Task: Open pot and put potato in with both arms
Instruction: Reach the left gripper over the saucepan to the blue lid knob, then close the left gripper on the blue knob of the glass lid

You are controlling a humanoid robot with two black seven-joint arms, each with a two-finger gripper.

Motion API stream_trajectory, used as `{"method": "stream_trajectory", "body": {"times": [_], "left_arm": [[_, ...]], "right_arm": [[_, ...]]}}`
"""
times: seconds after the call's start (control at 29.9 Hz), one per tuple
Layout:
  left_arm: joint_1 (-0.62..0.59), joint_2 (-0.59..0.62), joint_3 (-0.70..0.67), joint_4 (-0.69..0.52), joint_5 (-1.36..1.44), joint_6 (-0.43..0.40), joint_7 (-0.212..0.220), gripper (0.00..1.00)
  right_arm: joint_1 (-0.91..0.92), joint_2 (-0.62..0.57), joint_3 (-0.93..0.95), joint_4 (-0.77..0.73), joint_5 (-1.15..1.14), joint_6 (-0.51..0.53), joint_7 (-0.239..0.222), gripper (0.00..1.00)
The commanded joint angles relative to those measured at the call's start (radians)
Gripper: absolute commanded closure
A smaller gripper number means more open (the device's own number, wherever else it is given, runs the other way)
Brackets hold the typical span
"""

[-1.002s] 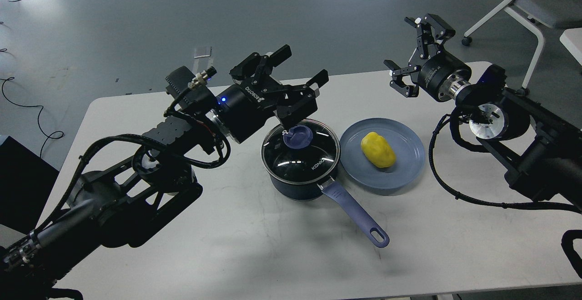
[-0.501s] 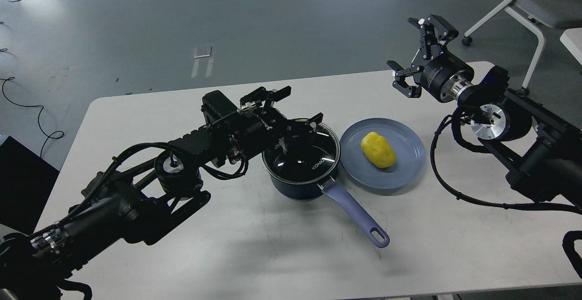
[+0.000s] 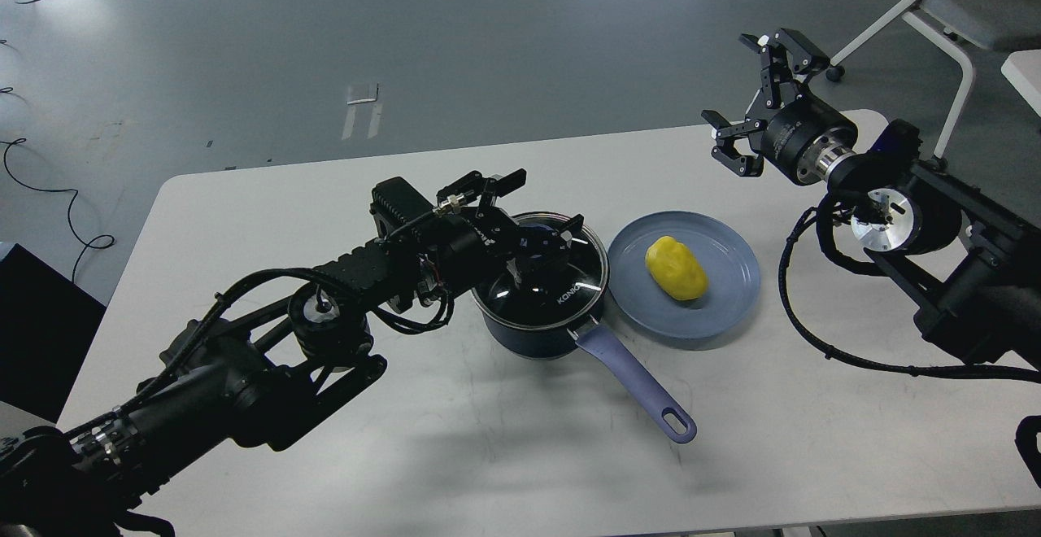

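Note:
A dark blue pot [image 3: 529, 332] with a lilac handle [image 3: 638, 386] stands mid-table, its glass lid [image 3: 565, 285] on. My left gripper [image 3: 538, 237] is down over the lid, its fingers spread on either side of the purple knob [image 3: 534, 236], which is partly hidden. A yellow potato [image 3: 676, 269] lies on a blue plate [image 3: 732, 297] just right of the pot. My right gripper [image 3: 732, 89] is open and empty, held high above the table's far right edge, well behind the plate.
The white table [image 3: 488, 456] carries only the pot and plate. A white chair [image 3: 935, 8] stands on the grey floor behind the right arm. Cables lie on the floor at the far left.
My left gripper has dropped from above the pot down onto the lid and now straddles the knob. My right gripper has drifted slightly right and down. Pot, plate and potato have not moved.

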Motion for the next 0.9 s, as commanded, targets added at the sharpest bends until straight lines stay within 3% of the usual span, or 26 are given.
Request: {"method": "stream_trajectory", "body": {"times": [0.0, 0.87], "left_arm": [[0.016, -0.009, -0.003, 0.000, 0.000, 0.002, 0.018, 0.02], [0.073, -0.017, -0.003, -0.003, 0.000, 0.034, 0.030, 0.02]], "right_arm": [[0.000, -0.004, 0.000, 0.000, 0.000, 0.000, -0.001, 0.00], [0.000, -0.004, -0.002, -0.008, -0.002, -0.003, -0.001, 0.00]]}}
